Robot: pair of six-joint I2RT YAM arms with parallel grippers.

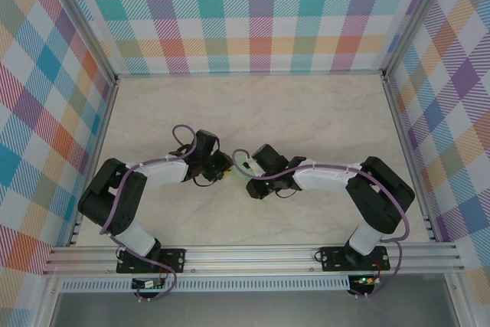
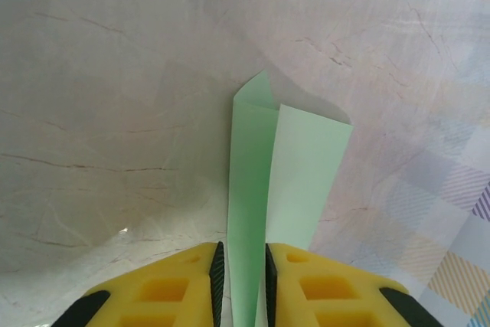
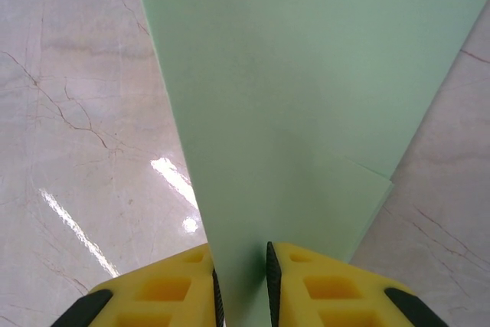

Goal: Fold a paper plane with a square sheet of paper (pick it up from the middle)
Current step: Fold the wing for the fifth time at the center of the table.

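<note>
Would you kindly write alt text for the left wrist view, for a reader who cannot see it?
A light green folded paper plane is between the left gripper's part-open yellow fingers, above a pale marble-patterned table.

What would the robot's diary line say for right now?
left jaws: part open around paper plane | right jaws: part open around paper plane | paper plane: light green, creased, between both arms

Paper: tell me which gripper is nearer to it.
Neither, it is a tie. The left gripper has the paper between its part-open fingers from the left side, and the right gripper is part open around it from the right side.
</note>
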